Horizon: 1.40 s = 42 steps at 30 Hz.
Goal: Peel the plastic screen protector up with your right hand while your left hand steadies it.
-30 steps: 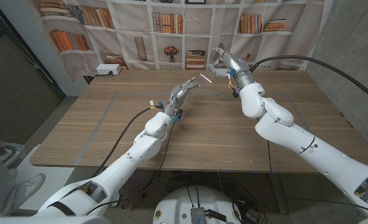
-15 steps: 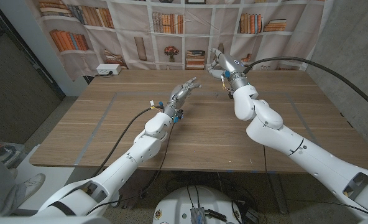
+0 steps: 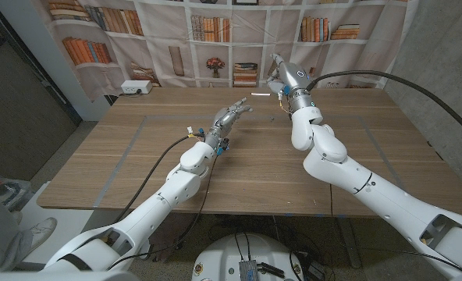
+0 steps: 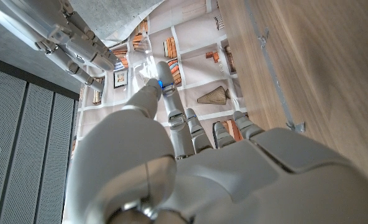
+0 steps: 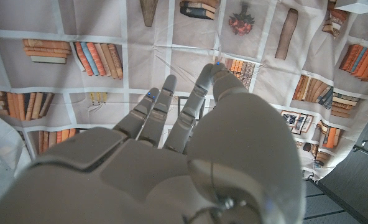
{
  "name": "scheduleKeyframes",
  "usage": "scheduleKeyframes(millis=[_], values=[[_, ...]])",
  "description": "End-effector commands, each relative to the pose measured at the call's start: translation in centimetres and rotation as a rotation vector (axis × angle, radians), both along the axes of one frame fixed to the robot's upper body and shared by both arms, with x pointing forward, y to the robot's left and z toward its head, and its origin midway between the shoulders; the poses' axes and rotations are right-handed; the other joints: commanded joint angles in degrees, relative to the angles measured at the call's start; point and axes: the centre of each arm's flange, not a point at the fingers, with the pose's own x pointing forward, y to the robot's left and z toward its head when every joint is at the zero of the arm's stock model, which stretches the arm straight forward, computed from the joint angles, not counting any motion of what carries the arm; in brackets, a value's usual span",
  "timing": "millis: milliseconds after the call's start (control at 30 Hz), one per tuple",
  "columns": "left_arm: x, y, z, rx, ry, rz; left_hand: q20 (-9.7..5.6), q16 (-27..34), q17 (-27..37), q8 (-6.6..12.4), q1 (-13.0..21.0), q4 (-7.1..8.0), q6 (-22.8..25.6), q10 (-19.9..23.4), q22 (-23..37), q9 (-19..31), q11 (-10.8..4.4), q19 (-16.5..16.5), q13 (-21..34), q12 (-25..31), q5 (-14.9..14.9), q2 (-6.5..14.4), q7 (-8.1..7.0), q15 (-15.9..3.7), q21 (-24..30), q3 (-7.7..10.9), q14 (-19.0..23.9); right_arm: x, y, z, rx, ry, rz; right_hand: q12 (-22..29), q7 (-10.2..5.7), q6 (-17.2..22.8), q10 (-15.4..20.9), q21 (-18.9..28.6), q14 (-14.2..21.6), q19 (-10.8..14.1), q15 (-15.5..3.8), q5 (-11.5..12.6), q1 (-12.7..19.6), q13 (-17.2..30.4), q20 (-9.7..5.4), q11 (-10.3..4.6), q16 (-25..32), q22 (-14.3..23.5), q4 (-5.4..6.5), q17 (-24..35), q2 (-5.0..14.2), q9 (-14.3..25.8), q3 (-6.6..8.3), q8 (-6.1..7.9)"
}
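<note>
Right hand (image 3: 282, 76) raised, pinching screen protector (image 3: 258, 95); left hand (image 3: 229, 117) fingers spread, empty

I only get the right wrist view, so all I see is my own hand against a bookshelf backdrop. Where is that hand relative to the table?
Observer: In the head view the right hand hangs above the table's far edge, close to the backdrop.
Operator: And the left hand?
Observer: The left hand is nearer the table's middle, with its fingers stretched toward the far edge.
Operator: Any sign of the protector?
Observer: A pale sliver shows between the two hands. It may be the protector seen edge on, but I cannot tell which hand holds it.
</note>
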Motion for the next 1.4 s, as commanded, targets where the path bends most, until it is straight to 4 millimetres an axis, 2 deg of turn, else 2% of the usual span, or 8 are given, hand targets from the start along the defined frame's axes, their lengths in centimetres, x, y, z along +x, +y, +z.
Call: scheduleKeyframes(millis=[33,200,533,1400], values=[[-0.1,0.2,0.1,-0.003,-0.016,-0.01,-0.17,0.0,0.0,0.17,0.2,-0.16,0.6,0.6,0.3,-0.1,-0.28,-0.1,0.2,0.0,-0.1,-0.4,0.1,-0.28,0.1,0.4,-0.2,0.4,1.5,-1.6,-0.02,-0.139,-0.088,0.1,-0.11,0.5,2.2,0.0,1.2,0.6,-10.22,0.3,1.0,5.5,-0.06,-1.39,0.5,0.1,-0.51,0.3,-0.44,0.1,0.3,0.14],[-0.1,0.3,0.1,-0.008,-0.016,-0.012,-0.11,0.0,0.0,0.05,0.3,-0.06,0.7,0.6,0.3,-0.4,-0.11,-0.1,0.2,-0.1,-0.1,-0.4,-0.2,-0.25,0.1,0.45,-0.2,0.6,2.8,-2.9,-0.051,-0.183,-0.075,-0.2,-0.47,1.0,3.0,0.0,1.9,0.6,-10.12,0.5,2.1,4.6,-0.12,-1.16,0.3,0.1,-0.99,0.1,-1.42,0.1,0.75,0.23],[-0.1,0.3,0.0,-0.022,-0.018,-0.013,-0.03,0.0,0.0,-0.06,0.4,0.04,0.8,0.5,0.3,-0.7,0.04,-0.1,0.2,-0.3,-0.1,-0.5,-0.09,-0.22,0.1,0.53,-0.2,1.2,4.3,-4.1,-0.112,-0.176,-0.036,-0.3,-0.91,2.4,4.3,-0.2,3.3,0.3,-10.07,0.6,2.7,3.5,-0.21,-0.93,0.1,0.1,-0.86,-0.2,-2.5,0.1,1.26,0.58],[-0.5,0.4,-0.3,-0.013,-0.02,-0.015,-0.25,-0.1,0.0,-0.16,0.5,0.24,0.9,0.8,0.3,-1.1,-0.14,-0.1,0.1,-0.5,-0.2,-0.8,-0.28,-0.67,0.0,0.51,-0.2,2.4,3.9,-5.4,-0.111,-0.164,-0.083,-0.8,-1.43,3.7,5.5,-0.3,4.4,0.0,-10.25,0.8,3.3,1.9,-0.44,-0.76,-0.4,0.1,-0.53,-0.5,-3.29,0.1,2.03,0.75]])
